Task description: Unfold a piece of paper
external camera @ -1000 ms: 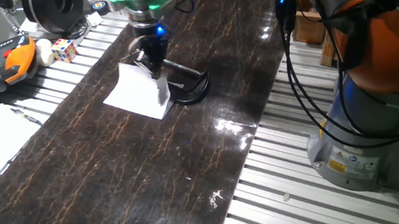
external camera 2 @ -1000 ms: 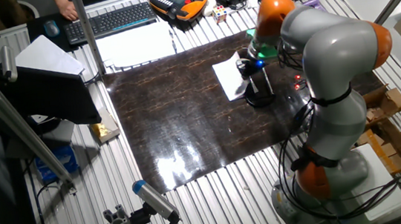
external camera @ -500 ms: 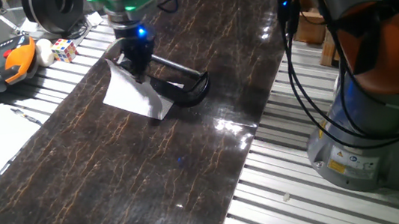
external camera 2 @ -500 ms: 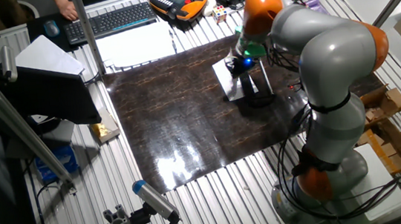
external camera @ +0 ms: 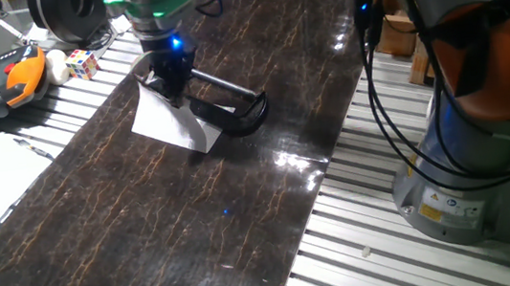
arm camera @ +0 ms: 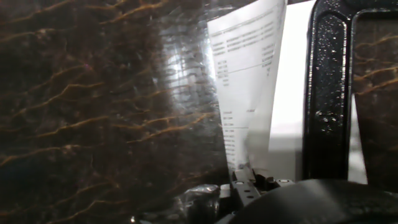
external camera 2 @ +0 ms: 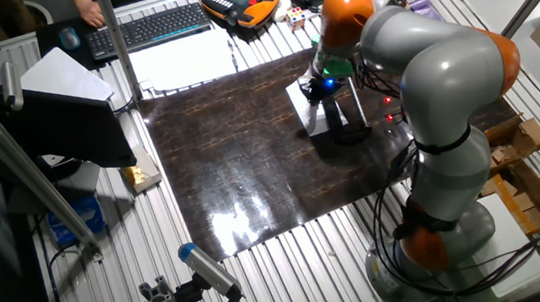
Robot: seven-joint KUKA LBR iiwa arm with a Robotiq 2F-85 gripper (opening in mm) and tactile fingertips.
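One fixed view: the gripper hangs in the upper left of the frame, over the dark marbled table. The piece of paper lies directly beneath it, one flap lifted toward the fingers, the rest flat. The black clamp lies across the right part of the sheet. Jaws look closed on the raised flap.

The other fixed view: gripper upper centre, paper under and left of it, clamp to the right. Grip detail too small to confirm.

Hand view: paper rises from the fingertips at bottom centre toward the top; printed text on the lifted flap. Clamp runs vertically at right, over the flat part. Jaws pinch the flap's edge.

Judgement: crease runs parallel to the clamp; the flap should be carried away from the clamp, toward frame left.
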